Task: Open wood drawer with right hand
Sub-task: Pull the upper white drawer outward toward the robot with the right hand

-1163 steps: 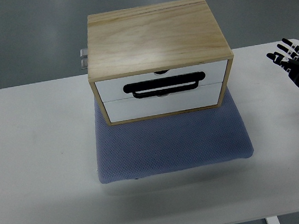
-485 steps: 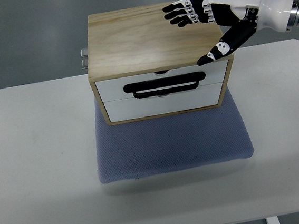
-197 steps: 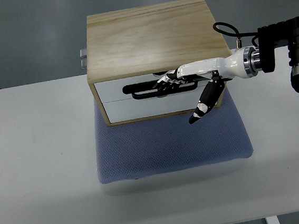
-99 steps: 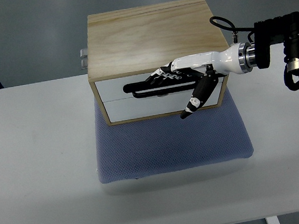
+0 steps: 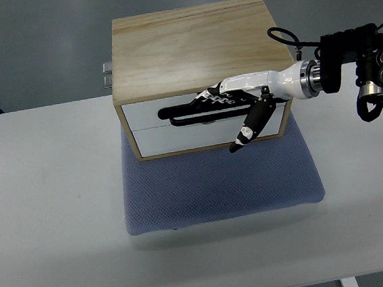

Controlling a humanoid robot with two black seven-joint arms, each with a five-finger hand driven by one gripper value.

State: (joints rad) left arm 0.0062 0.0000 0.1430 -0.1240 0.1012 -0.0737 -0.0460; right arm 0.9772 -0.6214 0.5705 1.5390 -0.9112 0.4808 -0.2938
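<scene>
View: single top camera, on the robot's own side, looking steeply down.
Facing: toward 12 o'clock, across the white table [image 5: 49, 218].
Range: moderate; table edges run out of frame.
Centre: wood drawer box [image 5: 202, 74].
Right arm: enters from 3 o'clock.

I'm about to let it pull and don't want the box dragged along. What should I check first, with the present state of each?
1. Right hand at the black handle of the wood drawer: ok, the fingers lie over the handle's right part.
2. Fingers hooked behind the handle: cannot tell from this steep view.
3. Thumb free: ok, it points down across the lower drawer front, gripping nothing.
4. Drawer shut: ok, both white fronts sit flush.
5. Pull path: ok, only the blue pad lies in front.
6. Box held down: not ok, no left hand in view.
</scene>
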